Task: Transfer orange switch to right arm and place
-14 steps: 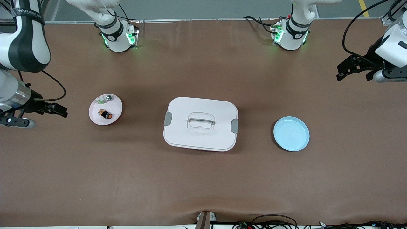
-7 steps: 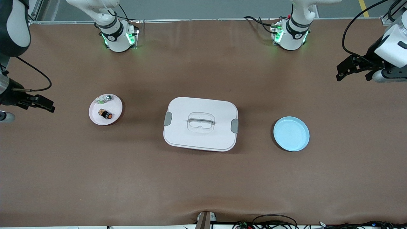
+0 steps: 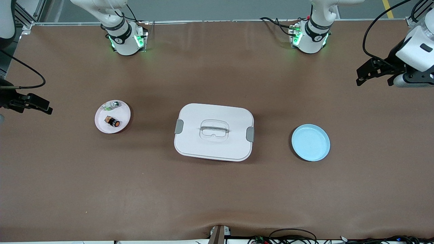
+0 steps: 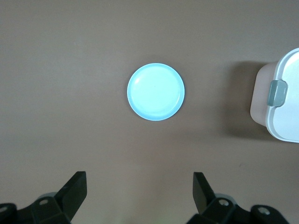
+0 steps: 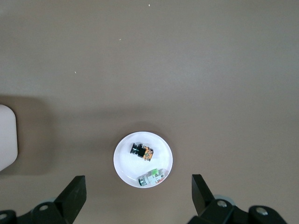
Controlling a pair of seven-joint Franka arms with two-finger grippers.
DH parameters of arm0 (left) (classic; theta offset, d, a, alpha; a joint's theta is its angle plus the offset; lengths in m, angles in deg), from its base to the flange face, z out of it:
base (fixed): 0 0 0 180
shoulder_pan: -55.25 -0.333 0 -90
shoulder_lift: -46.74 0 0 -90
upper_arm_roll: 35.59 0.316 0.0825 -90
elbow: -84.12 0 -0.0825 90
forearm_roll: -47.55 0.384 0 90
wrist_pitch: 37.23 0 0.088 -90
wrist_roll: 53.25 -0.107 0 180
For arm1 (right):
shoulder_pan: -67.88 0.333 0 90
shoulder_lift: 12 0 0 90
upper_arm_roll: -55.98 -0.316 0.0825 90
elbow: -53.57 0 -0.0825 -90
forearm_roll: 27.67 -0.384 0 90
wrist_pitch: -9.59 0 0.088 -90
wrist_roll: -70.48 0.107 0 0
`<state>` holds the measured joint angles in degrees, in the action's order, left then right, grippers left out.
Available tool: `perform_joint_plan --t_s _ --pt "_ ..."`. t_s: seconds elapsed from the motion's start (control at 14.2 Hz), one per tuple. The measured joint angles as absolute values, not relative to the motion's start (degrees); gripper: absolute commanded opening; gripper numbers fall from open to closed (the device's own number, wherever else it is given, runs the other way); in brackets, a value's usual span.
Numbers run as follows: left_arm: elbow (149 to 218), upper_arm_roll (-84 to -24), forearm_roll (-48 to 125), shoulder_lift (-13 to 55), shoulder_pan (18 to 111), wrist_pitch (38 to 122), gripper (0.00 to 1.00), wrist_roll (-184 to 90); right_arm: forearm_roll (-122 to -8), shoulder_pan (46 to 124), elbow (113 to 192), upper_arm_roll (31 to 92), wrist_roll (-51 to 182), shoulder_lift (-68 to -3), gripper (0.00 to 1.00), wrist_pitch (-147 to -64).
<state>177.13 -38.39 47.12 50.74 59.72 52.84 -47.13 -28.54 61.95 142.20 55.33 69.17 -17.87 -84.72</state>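
At the table's right-arm end, the right claw point(image 3: 47, 110), spread wide and empty, has retreated farther from the orange switch point(image 3: 112, 121).

Brown table point(image 3: 217, 189), grey floor point(image 3: 217, 8), cables point(image 3: 291, 235) at table edge

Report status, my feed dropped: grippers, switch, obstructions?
Left gripper and right gripper open, empty, at table ends. Orange switch lying on pink plate. White lidded box sits mid-table.
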Motion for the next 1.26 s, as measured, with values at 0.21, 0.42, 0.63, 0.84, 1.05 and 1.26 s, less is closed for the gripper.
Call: perform_joint_plan --t_s 0.21,0.42,0.63,0.84,1.05,1.26 --pt "177.12 -38.55 47.12 50.73 59.72 52.84 1.00 -47.13 -28.89 61.40 142.20 55.57 68.43 -17.87 1.00 -84.32" --pt "177.12 -38.53 47.12 50.71 59.54 52.84 1.00 -47.13 -29.01 61.71 142.14 55.37 68.43 -17.87 1.00 -83.76" --pt "177.13 -38.45 47.12 50.70 59.39 52.84 1.00 -47.13 -29.02 63.75 141.99 56.80 68.43 -17.87 1.00 -83.53" --pt "176.59 -38.32 47.12 50.46 59.22 52.85 1.00 -47.13 -29.01 67.60 141.89 60.57 68.43 -17.87 1.00 -83.50" --pt "174.55 -38.20 47.12 48.95 58.98 52.51 1.00 -47.13 -28.99 68.71 141.42 61.07 68.43 -17.87 1.00 -83.50" --pt "173.98 -38.18 47.12 48.11 58.92 51.99 1.00 -47.13 -28.98 69.13 141.14 61.25 69.02 -17.87 1.00 -83.49"
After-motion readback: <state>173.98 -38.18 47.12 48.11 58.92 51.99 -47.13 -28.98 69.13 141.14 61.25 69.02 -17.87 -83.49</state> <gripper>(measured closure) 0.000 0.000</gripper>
